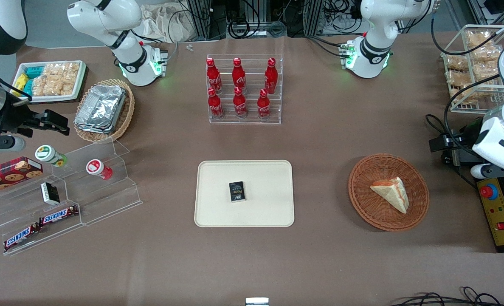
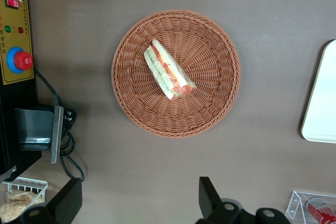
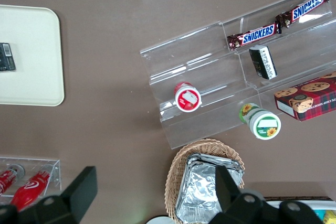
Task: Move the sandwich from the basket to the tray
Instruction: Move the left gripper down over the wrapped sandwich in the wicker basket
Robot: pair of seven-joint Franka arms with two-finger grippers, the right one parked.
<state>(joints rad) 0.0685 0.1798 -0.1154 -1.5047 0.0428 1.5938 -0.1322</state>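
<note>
Brown table (image 1: pixel 319 140): open pincer (image 2: pixel 139 203) above sandwich (image 2: pixel 168 70), basket (image 2: pixel 131 98).

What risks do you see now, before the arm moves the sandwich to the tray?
The gripper hangs open above the table, beside the basket. The sandwich is a soft wedge lying in the basket, so the fingers may crush it or catch the rim. A small black box sits mid-tray; the sandwich might land on it.
</note>
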